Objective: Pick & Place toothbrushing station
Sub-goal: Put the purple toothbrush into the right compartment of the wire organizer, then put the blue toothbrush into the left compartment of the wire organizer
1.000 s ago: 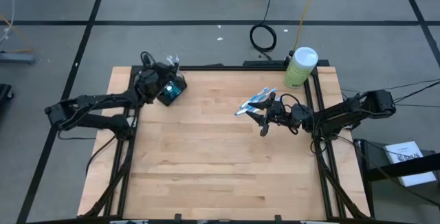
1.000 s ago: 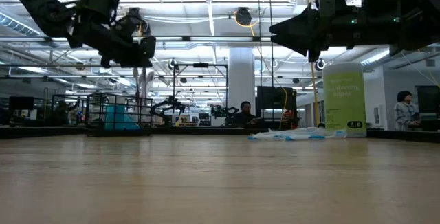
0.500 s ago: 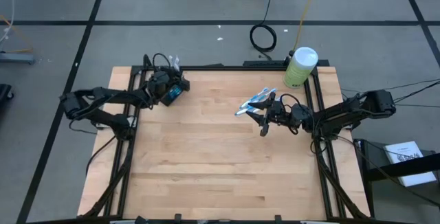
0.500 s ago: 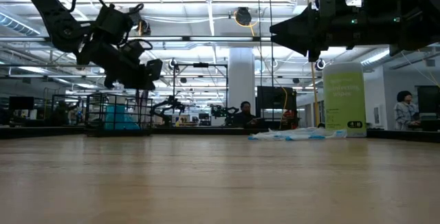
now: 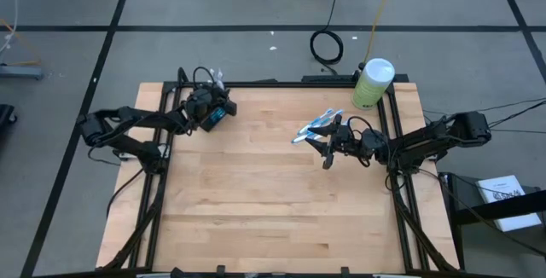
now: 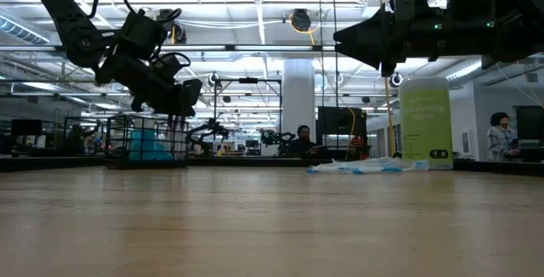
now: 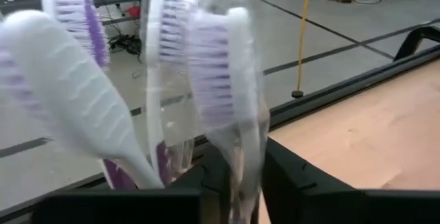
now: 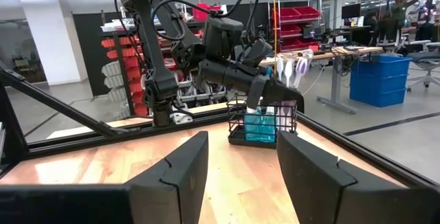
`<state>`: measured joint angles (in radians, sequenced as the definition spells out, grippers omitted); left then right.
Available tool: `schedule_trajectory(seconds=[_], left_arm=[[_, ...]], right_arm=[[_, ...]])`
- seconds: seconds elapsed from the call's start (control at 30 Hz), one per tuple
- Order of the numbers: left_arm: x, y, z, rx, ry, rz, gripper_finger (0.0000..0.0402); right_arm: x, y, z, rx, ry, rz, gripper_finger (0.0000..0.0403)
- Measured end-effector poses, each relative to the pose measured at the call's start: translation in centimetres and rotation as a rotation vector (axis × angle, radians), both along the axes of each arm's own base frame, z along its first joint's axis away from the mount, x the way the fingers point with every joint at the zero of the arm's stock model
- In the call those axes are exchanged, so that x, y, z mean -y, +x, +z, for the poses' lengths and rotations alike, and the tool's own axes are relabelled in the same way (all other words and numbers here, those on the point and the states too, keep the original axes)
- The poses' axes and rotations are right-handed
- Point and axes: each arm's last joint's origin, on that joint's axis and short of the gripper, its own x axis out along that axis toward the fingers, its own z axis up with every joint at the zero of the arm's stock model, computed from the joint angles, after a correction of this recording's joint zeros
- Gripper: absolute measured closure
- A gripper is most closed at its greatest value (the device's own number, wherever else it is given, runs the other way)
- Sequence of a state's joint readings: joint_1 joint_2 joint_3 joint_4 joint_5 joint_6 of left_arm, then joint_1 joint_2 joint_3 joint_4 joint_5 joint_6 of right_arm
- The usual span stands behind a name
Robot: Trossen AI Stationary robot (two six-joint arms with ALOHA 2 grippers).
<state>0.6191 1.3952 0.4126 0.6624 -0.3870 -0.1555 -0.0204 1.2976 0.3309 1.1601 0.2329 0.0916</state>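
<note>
Our left tool (image 5: 213, 107) hangs over the holder (image 8: 261, 122) at the desk's (image 5: 256, 193) far left corner, fingers opening to let go of a wrapped brush (image 7: 230, 80) that now stands beside the brushes already there. Our right tool (image 5: 317, 141) waits released by the loose brushes (image 5: 314, 126) near the canister (image 5: 372, 83). The left arm hides the holder from above; how deep the brush sits is unclear.

I see a matt, smooth wood table (image 5: 273, 193), a dark wire-mesh metal holder (image 8: 262, 121), and glossy white plastic toothbrushes (image 7: 206, 73).
</note>
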Motion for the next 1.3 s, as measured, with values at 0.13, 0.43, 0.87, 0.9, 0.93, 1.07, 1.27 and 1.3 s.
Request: schedule_trajectory(seconds=[0.13, 0.43, 0.87, 0.9, 0.93, 1.07, 1.27, 1.3], left_arm=[[0.0, 0.0, 0.0, 0.006, -0.002, 0.009, 0.0303], [0.4, -0.3, 1.3, 0.103, 0.005, 0.036, 0.0218], [3.6, -0.9, 6.4, 0.248, 0.161, -0.079, 0.0132], [4.0, -1.1, 7.0, 0.273, 0.175, -0.09, 0.0131], [4.4, -1.3, 7.6, 0.299, 0.188, -0.101, 0.0131], [6.1, -2.2, 9.6, 0.4, 0.229, -0.16, 0.013], [8.3, -2.5, 11.0, 0.48, 0.242, -0.324, 0.013], [8.5, -2.5, 11.0, 0.484, 0.24, -0.339, 0.013]], right_arm=[[0.0, 0.0, 0.0, 0.001, 0.002, 0.0, 0.0238], [0.0, 0.0, 0.0, 0.0, 0.002, 0.0, 0.0238], [0.1, 0.1, -0.7, -0.076, 0.012, -0.006, 0.0237], [0.3, 0.1, -1.0, -0.096, 0.028, -0.013, 0.0237], [0.6, 0.0, -1.2, -0.118, 0.053, -0.024, 0.0237], [2.0, -0.3, -3.0, -0.264, 0.176, -0.102, 0.0238], [4.9, -2.0, -5.5, -0.477, 0.338, -0.365, 0.0238], [5.4, -2.3, -5.9, -0.504, 0.351, -0.424, 0.0238]])
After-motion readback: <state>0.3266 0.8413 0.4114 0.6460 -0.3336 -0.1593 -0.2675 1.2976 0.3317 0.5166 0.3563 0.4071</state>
